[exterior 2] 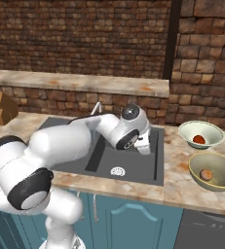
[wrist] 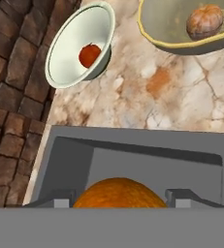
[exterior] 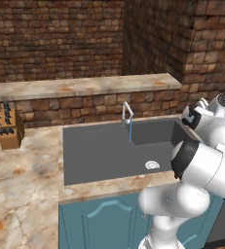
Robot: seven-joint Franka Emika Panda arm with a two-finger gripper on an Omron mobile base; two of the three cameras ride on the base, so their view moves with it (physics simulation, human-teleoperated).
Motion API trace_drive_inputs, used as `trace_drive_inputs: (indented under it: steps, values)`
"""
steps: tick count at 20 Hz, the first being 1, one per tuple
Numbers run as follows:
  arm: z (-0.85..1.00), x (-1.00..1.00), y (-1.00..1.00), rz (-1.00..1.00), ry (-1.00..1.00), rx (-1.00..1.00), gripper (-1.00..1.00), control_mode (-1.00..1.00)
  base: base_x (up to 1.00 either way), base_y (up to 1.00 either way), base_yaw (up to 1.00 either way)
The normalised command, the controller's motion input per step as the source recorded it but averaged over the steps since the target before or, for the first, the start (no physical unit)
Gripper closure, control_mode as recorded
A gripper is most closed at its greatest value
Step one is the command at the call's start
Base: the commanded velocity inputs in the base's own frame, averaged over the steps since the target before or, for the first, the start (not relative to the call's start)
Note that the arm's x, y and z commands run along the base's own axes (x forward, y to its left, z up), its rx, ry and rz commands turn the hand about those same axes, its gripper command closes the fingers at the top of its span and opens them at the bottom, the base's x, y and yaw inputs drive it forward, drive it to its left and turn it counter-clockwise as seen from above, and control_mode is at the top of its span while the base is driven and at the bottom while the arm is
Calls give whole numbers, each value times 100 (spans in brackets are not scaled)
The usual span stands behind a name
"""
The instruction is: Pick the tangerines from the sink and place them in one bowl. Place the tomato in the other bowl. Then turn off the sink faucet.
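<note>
Marble counter (wrist: pixel 147 92), jaws gripping bright tangerine (wrist: pixel 119 193)

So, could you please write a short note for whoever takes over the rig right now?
Gripper: shut on the bright orange tangerine, above the dark grey sink, near its right end.
Done: dark red tomato in the pale cream bowl; paler tan-orange tangerine in the olive-tan bowl.
Left: place the held tangerine in the olive-tan bowl, then turn off the thin silver faucet, which is running.
</note>
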Motion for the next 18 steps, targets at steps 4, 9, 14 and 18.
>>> trace_drive_inputs:
  steps: [4, 9, 14, 18]
  values:
    - [6, -60, -86, 0, 0, 2, 100, -100, 0, 0, 0]
    - [11, -64, -79, 0, 0, 1, 100, -100, 0, 0, 0]
    - [20, -27, -48, 1, 0, 0, 100, -100, 0, 0, 0]
    - [1, 0, -45, 0, 0, 0, 100, -100, 0, 0, 0]
